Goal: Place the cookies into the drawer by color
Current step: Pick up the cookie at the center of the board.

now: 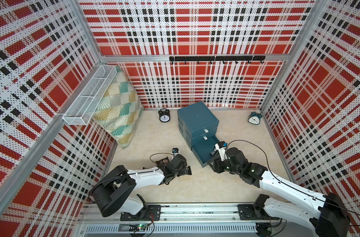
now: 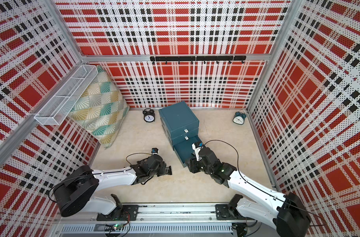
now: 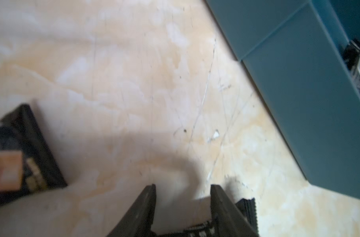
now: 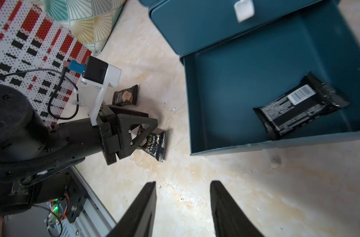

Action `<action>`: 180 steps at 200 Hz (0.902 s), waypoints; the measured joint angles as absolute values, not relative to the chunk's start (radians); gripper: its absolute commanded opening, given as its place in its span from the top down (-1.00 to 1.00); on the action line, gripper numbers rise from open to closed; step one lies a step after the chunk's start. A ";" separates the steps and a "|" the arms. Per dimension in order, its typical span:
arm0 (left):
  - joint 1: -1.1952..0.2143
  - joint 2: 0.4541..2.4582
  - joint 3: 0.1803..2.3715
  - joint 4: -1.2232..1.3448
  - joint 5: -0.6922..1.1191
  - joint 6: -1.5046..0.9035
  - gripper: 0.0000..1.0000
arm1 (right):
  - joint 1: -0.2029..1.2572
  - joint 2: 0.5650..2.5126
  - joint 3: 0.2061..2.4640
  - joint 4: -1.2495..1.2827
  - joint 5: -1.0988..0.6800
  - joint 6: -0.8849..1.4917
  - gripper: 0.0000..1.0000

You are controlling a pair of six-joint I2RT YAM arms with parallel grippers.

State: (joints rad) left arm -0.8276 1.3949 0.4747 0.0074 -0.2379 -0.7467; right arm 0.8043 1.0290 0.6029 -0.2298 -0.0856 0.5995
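Both top views: the drawer (image 1: 197,121) has its lowest tray (image 1: 201,151) pulled out, beside the right arm (image 1: 277,180).

Left wrist: the left gripper (image 3: 183,185) is spread apart, with a black cookie (image 3: 246,207) just beside one finger.

Right wrist: the right gripper (image 4: 183,182) is spread apart. A second black cookie (image 4: 300,106) lies inside the tray ahead.

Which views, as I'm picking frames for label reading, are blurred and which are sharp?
Left wrist view: soft throughout, the black packet at its edge smeared beyond reading. Right wrist view: sharper, lettering legible on the DRYCAKE packet, the barcode packet in the open drawer slightly smeared. Both top views: sharp, walls splayed by the wide lens.
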 measured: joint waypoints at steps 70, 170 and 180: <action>-0.722 1.126 0.302 0.012 -0.157 -0.849 0.02 | 0.968 1.233 0.666 -0.191 -0.020 0.596 0.35; -0.742 0.965 0.223 0.022 -0.053 -0.901 0.01 | 1.051 1.542 0.846 -0.165 0.050 0.607 0.49; -0.765 0.956 0.218 0.023 -0.054 -0.915 0.03 | 1.052 1.568 0.857 -0.170 0.054 0.613 0.52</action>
State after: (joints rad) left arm -0.7647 0.9562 0.2184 0.0227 -0.0536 -0.9146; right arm 1.0519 1.5677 0.8574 -0.1696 0.0544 0.6128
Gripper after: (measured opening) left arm 0.494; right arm 0.254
